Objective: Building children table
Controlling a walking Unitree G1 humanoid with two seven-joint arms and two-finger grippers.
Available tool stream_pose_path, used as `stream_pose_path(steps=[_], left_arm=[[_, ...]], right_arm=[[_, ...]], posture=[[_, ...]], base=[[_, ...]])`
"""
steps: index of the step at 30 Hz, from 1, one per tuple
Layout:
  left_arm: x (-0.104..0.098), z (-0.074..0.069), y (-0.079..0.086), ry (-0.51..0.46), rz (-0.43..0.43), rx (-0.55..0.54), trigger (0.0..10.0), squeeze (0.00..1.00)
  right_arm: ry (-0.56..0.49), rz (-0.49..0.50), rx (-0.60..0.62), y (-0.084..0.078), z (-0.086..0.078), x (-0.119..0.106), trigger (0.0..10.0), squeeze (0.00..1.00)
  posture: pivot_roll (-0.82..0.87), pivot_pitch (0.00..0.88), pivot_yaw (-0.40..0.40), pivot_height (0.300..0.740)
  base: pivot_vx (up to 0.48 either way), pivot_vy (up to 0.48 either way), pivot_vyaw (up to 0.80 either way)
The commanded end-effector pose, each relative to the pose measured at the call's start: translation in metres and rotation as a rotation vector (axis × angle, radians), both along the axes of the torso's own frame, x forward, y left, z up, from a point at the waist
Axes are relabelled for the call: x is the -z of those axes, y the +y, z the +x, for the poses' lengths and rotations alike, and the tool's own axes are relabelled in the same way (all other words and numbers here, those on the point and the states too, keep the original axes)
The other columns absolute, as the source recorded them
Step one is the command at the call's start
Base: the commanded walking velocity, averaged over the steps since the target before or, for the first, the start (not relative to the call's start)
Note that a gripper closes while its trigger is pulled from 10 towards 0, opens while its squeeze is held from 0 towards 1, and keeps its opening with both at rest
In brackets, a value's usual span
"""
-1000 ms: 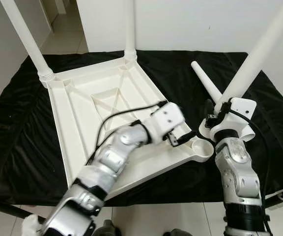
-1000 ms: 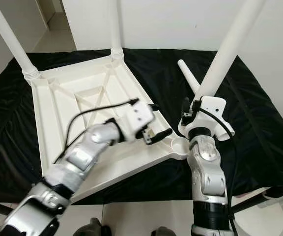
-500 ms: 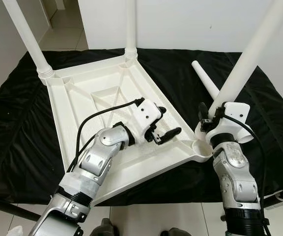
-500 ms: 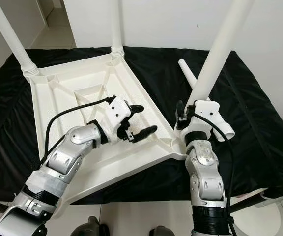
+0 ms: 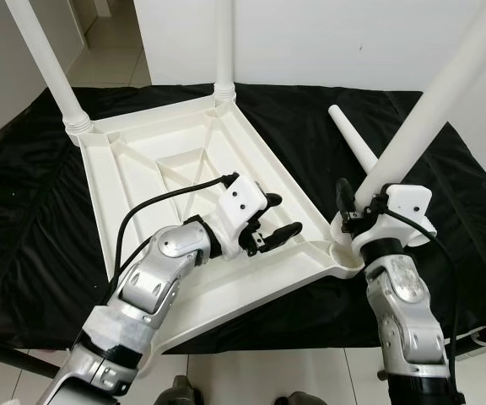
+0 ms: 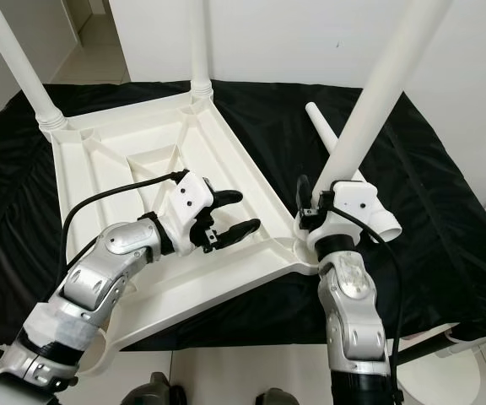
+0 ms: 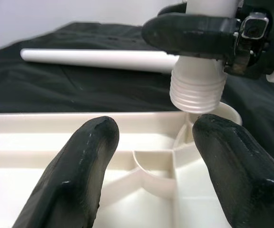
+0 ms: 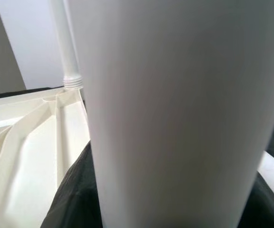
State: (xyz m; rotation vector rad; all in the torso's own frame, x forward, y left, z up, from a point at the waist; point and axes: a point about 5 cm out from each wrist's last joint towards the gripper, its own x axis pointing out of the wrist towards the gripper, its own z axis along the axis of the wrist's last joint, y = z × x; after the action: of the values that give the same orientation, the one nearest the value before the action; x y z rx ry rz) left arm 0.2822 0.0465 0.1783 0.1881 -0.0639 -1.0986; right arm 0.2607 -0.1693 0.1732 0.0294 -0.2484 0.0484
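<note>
Left arm: bent at the elbow, forearm reaching forward and rightward over the upturned white table top (image 5: 167, 177). Left claw (image 5: 274, 231) hangs just above the near right part of the underside, fingers spread apart, nothing between them.

Right arm: forearm nearly upright at the near right corner of the table top. Right claw (image 5: 350, 207) is clamped on a white table leg (image 5: 433, 105) close to its threaded lower end; the leg leans up and to the right, out of frame. Its threaded end sits directly above the round corner socket (image 5: 347, 251); whether thread and socket touch cannot be told from the head views.

Table top lies upside down on a counter draped in black cloth (image 5: 32, 219). Two legs already stand in the far corners: far left leg (image 5: 45, 59), far middle leg (image 5: 224, 46). One loose leg (image 5: 354, 145) lies on the cloth behind the right claw.

Left wrist view: both black fingers (image 7: 75, 175) well apart in the foreground. Beyond them, the ribbed thread (image 7: 196, 90) of the held leg hovers at the socket rim, a black finger (image 7: 189, 33) of the right claw wrapped round the leg above the thread.

Right wrist view: the held leg (image 8: 175, 114) up close, with the far middle leg (image 8: 63, 42) and table ribs behind.
</note>
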Motion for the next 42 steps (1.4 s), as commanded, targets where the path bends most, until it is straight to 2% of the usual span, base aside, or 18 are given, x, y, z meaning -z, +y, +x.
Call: stream_pose_path(steps=[1, 8, 12, 17, 20, 27, 37, 38, 42], left_arm=[[0.001, -0.012, -0.003, 0.045, 0.022, 0.178, 10.0, 0.00], [0.000, -0.022, 0.008, 0.066, 0.035, 0.233, 10.0, 0.00], [0.000, -0.026, 0.007, 0.115, 0.030, 0.247, 10.0, 0.00], [-0.002, -0.028, 0.004, 0.115, 0.016, 0.248, 10.0, 0.00], [-0.001, -0.029, 0.004, 0.129, 0.024, 0.244, 10.0, 0.00], [0.005, -0.031, 0.005, 0.134, 0.046, 0.218, 10.0, 0.00], [-0.002, -0.027, 0.001, 0.152, -0.003, 0.192, 10.0, 0.00], [-0.004, -0.027, 0.001, 0.149, -0.003, 0.191, 10.0, 0.00], [-0.005, -0.026, 0.001, 0.149, -0.007, 0.189, 10.0, 0.00]], right_arm=[[-0.034, -0.004, -0.035, 0.003, -0.005, -0.003, 10.0, 0.00], [0.001, -0.015, -0.067, 0.001, -0.014, 0.014, 10.0, 0.00], [0.019, -0.007, -0.089, -0.001, -0.016, 0.022, 10.0, 0.00], [0.048, -0.015, -0.085, -0.005, -0.015, 0.031, 10.0, 0.00], [0.056, 0.003, -0.080, -0.009, -0.014, 0.033, 10.0, 0.00], [0.071, -0.022, -0.074, -0.014, -0.011, 0.039, 10.0, 0.00], [0.082, -0.082, -0.127, -0.008, -0.012, 0.046, 10.0, 0.00], [0.078, -0.126, -0.160, -0.005, -0.013, 0.048, 10.0, 0.00], [0.083, -0.167, -0.180, -0.002, -0.016, 0.051, 10.0, 0.00]], posture=[[-0.02, 0.001, -0.013, 0.740], [-0.02, 0.004, -0.012, 0.740], [-0.02, 0.003, -0.011, 0.740], [-0.02, 0.007, -0.009, 0.740], [-0.02, 0.009, -0.011, 0.740], [-0.02, 0.018, -0.005, 0.740], [-0.02, 0.022, 0.011, 0.740], [-0.02, 0.027, 0.015, 0.740], [-0.02, 0.029, 0.019, 0.740]], base=[[0.000, 0.000, 0.00], [0.000, 0.000, 0.00], [0.000, 0.000, 0.00], [0.000, 0.000, 0.00], [0.000, 0.000, 0.00], [0.000, 0.000, 0.00], [0.000, 0.000, 0.00], [0.000, 0.000, 0.00], [0.000, 0.000, 0.00]])
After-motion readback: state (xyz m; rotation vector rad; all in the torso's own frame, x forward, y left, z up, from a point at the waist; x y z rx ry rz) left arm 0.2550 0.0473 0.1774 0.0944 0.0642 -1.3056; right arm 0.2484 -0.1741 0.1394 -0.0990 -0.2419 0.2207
